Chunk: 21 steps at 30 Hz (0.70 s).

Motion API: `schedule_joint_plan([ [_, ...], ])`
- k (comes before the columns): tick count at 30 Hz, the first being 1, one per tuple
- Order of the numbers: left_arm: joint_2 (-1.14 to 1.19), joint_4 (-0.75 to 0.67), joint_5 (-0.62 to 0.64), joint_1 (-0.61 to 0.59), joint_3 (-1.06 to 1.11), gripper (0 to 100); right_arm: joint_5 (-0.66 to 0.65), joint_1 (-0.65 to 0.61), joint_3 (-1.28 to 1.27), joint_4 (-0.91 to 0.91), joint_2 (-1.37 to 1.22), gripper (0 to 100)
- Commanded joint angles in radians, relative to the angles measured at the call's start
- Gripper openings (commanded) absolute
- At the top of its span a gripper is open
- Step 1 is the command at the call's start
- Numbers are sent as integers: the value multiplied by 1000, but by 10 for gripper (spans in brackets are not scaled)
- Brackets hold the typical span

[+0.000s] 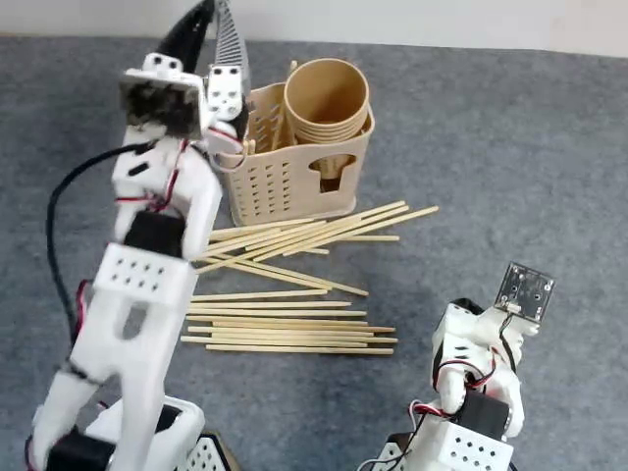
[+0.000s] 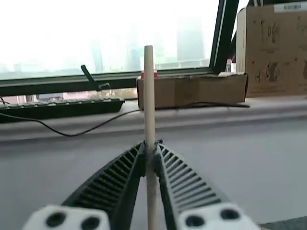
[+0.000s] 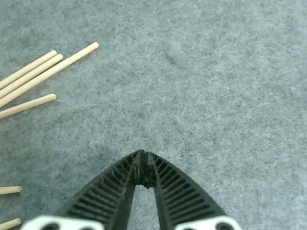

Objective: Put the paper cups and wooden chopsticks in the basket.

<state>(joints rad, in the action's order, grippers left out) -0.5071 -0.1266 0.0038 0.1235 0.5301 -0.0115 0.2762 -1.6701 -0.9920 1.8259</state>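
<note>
High view: finds the paper cups (image 1: 327, 98) nested in one upright stack, seated in the 3 o'clock half of the basket (image 1: 294, 186). Spots a thin stick end poking up just at the stack's 10 o'clock. Finds loose wooden chopsticks (image 1: 294, 329) on the grey mat (image 1: 510, 157) at the basket's 6 o'clock: a fanned bunch close under the basket's foot, spreading toward 3 o'clock, then a tidier bundle farther toward 6 o'clock, lying along the 9-to-3 line. Places the left gripper (image 1: 217, 8) raised at the basket's 10 o'clock, on a white arm running down toward 7 o'clock.

Left wrist view: catches that claw pinched tight on a single chopstick (image 2: 149, 96), held upright, with both ribbed fingers (image 2: 120, 177) pressed against it. Picks out, well behind, a window (image 2: 96, 33), a keyboard (image 2: 57, 108) on the sill and a cardboard box (image 2: 192, 91).

Right wrist view: shows the right gripper (image 3: 143, 166) closed on nothing, tips together, hanging over bare mat with a few chopstick ends nearby. High view again: puts the right arm (image 1: 481, 383) at the basket's 5 o'clock, well apart from it
</note>
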Motion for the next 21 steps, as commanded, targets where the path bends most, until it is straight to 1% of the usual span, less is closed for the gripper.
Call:
schedule_joint_plan([
  [1,53,-25,3,-27,-70,6,3,8,-105,-1,12,5],
  [7,81,-17,6,-28,-61,7,3,8,-105,-1,12,5],
  [9,81,-6,43,-33,-61,21,3,8,-105,-1,12,5],
  [12,79,95,123,-61,-71,83,3,7,-105,-1,12,5],
  [15,79,222,173,-77,-116,110,3,7,-105,-1,12,5],
  [21,79,456,186,-124,-220,116,3,7,-105,-1,12,5],
])
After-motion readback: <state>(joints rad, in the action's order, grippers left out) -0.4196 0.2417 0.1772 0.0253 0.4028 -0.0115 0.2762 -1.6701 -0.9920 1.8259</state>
